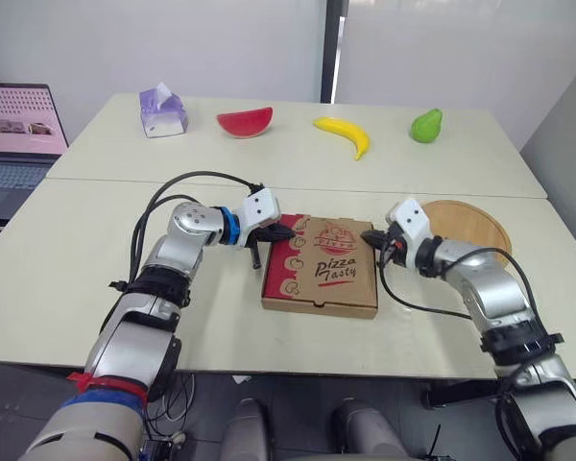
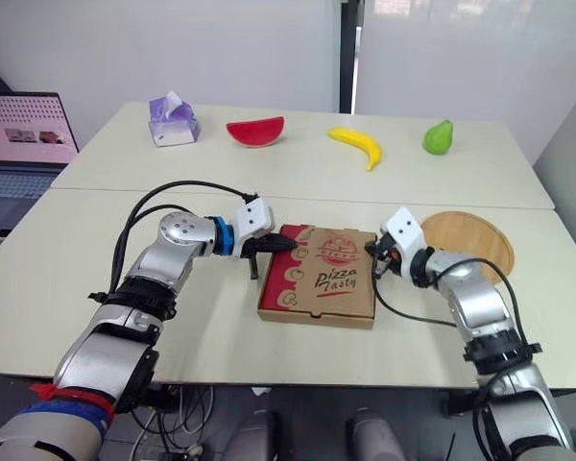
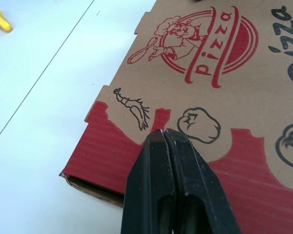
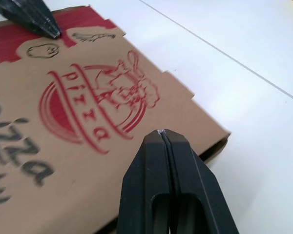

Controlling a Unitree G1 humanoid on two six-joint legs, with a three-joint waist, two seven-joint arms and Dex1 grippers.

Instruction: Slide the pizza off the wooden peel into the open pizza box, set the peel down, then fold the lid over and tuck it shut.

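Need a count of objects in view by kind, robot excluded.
Fruit: 3 (watermelon slice, banana, pear)
Boxes: 2 (pizza box, tissue box)
Peels: 1 (wooden peel)
Computers: 1 (laptop)
Total: 7

Along the far side of the table (image 1: 298, 165) sit four things in a row, well apart: a purple tissue box (image 1: 161, 113) at the left, then a red watermelon slice (image 1: 245, 122), a yellow banana (image 1: 346, 133) and a green pear (image 1: 425, 125). An open laptop (image 1: 19, 134) stands beyond the table's left edge.
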